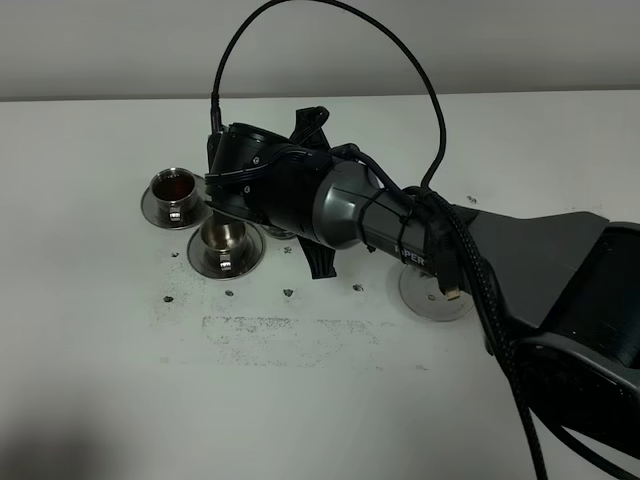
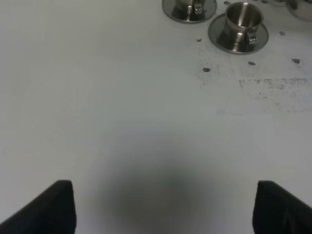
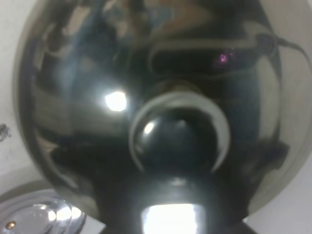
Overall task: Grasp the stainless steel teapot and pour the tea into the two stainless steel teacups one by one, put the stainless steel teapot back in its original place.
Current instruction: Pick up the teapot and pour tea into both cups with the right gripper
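Note:
The stainless steel teapot fills the right wrist view, showing its shiny body and dark lid knob. My right gripper is shut on it, fingers hidden under the wrist. From above the pot is hidden beneath my right arm, which reaches across to the left over the two stainless steel teacups. The far teacup holds dark tea. The near teacup sits on its saucer right below the gripper. My left gripper hangs open over bare table, well short of the cups.
A bare steel saucer lies to the right, partly under the arm. Dark specks and a scuffed patch mark the white table. A black cable arcs above the arm.

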`<action>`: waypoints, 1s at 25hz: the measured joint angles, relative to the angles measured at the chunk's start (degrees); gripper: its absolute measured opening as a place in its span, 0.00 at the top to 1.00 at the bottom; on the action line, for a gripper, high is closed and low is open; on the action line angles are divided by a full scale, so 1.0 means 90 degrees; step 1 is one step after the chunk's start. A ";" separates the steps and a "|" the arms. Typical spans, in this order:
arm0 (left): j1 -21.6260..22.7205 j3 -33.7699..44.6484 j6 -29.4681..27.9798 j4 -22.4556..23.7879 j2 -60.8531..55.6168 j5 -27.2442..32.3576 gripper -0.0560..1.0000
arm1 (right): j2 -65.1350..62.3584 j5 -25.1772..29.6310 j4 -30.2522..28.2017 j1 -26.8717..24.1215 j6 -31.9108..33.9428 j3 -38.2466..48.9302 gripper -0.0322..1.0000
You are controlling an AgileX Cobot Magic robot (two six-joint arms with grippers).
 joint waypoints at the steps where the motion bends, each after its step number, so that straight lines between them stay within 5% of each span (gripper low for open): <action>1: 0.0000 0.0000 0.0000 0.0000 0.0000 0.0000 0.27 | 0.0000 0.0000 -0.0020 0.0013 0.0000 0.0000 0.80; 25: 0.0000 0.0000 0.0000 0.0000 0.0000 0.0000 0.27 | 0.0117 -0.0088 -0.0419 0.0054 -0.0040 0.0000 0.80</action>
